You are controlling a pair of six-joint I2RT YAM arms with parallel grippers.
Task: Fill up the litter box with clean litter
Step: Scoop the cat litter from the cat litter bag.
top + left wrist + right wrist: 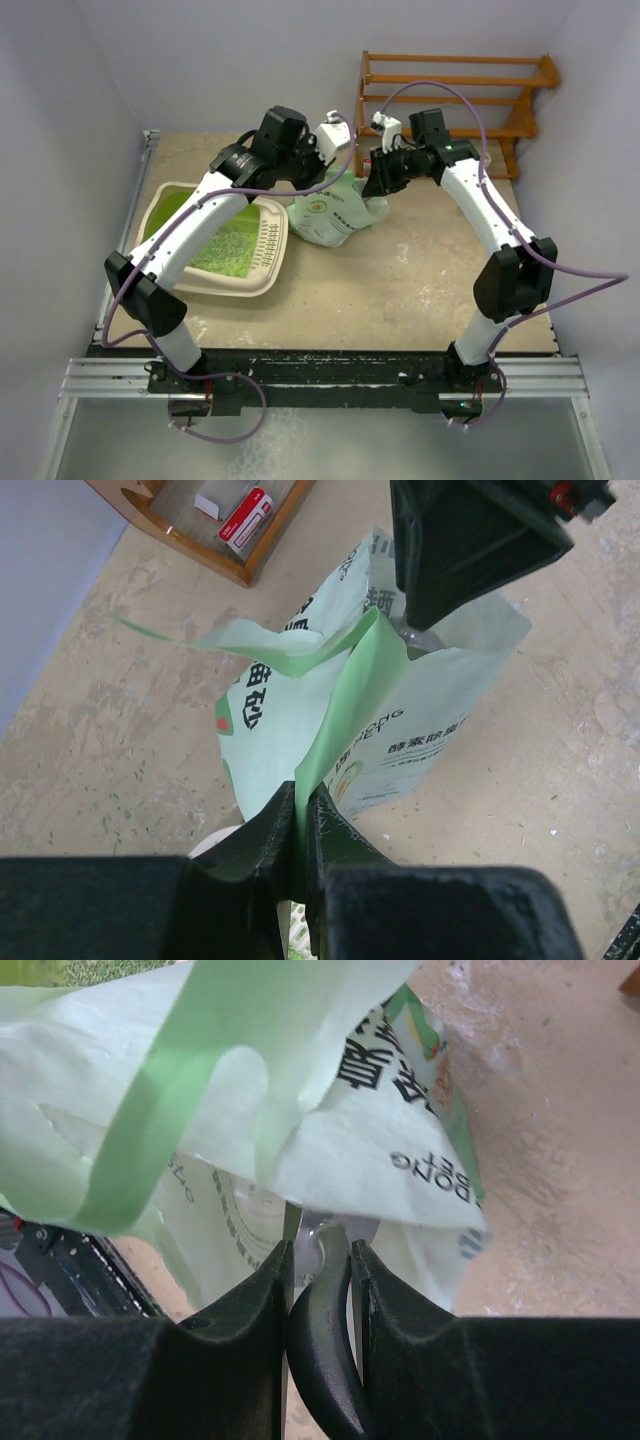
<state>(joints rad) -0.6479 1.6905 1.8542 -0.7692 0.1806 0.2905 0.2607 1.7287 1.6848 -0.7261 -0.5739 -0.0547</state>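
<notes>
Litter box [240, 288] at the left side of the table [400, 290], cream outside and bright green inside, slotted grille end facing the middle. Holds clean litter [225, 250], a patch of tiny pale bits on part of the green floor, half hidden under the left arm.

Next, left gripper [303, 805] up by the left top of the litter bag [400, 740], fingers pressed tight together on a thin green flap of it. Holds that flap stretched out from the open mouth. Bag light green with black print, standing on the table just beside the box's right end; cannot tell if touching.

Then right gripper [318, 1250] at the other side of the bag's mouth, fingers close together, squeezing a dark handle [320, 1360]. Shiny metal bit [322, 1228] at the handle's tip, tucked under the bag's edge. Cannot tell what kind of tool.

Far right at the back, wooden rack [450, 95] by the wall.
</notes>
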